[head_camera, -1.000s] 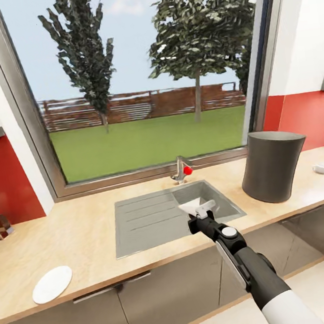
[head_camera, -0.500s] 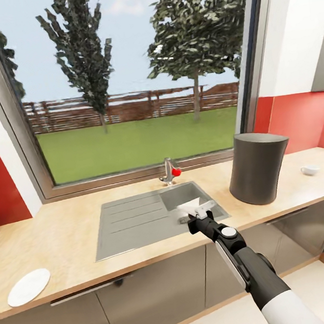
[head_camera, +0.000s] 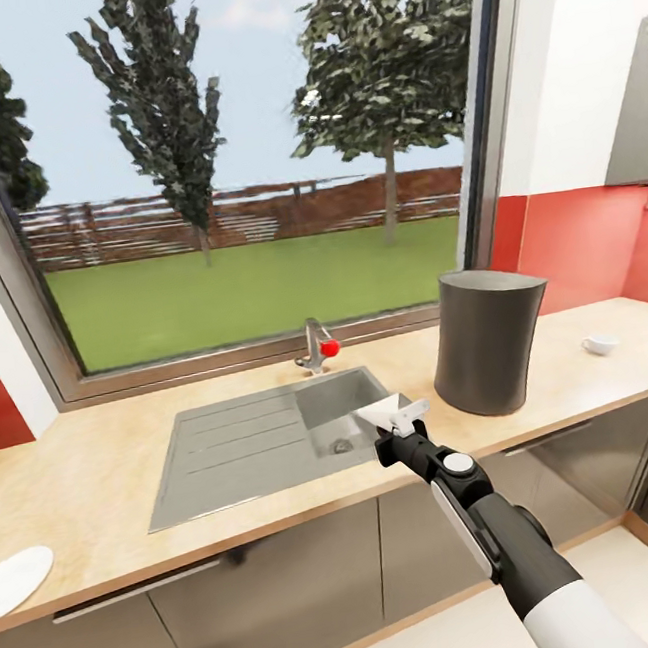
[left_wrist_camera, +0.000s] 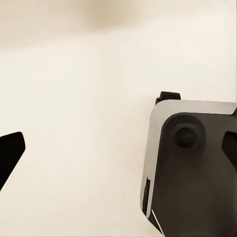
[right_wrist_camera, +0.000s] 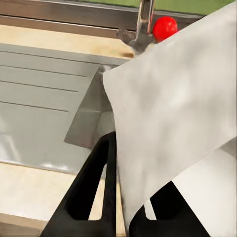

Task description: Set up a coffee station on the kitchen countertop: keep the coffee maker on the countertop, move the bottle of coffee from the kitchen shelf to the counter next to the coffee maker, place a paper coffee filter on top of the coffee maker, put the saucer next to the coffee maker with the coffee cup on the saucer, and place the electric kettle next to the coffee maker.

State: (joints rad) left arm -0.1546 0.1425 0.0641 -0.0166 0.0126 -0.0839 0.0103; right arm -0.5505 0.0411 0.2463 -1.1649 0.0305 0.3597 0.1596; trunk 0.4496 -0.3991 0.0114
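My right gripper [head_camera: 400, 422] is shut on the white paper coffee filter [head_camera: 382, 413], holding it over the sink's right end, above the countertop [head_camera: 99, 470]. In the right wrist view the filter [right_wrist_camera: 173, 108] hangs between the dark fingers [right_wrist_camera: 95, 185]. The tall dark grey coffee maker [head_camera: 488, 340] stands on the countertop right of the gripper. A tiny white coffee cup [head_camera: 599, 344] sits further right. The white saucer [head_camera: 15, 580] lies at the far left near the front edge. My left gripper [left_wrist_camera: 118, 150] points at the pale floor, its dark fingertips [left_wrist_camera: 10, 154] wide apart with nothing between them.
A grey sink with drainboard [head_camera: 237, 445] is set in the worktop, with a faucet with a red knob [head_camera: 317, 348] behind it. A large window spans the back wall. Grey cabinets [head_camera: 294, 589] run below. Part of the robot's base [left_wrist_camera: 192, 168] shows by the left gripper.
The whole picture has slid left, so the camera has turned or moved right. The right gripper keeps the filter at the same place in view.
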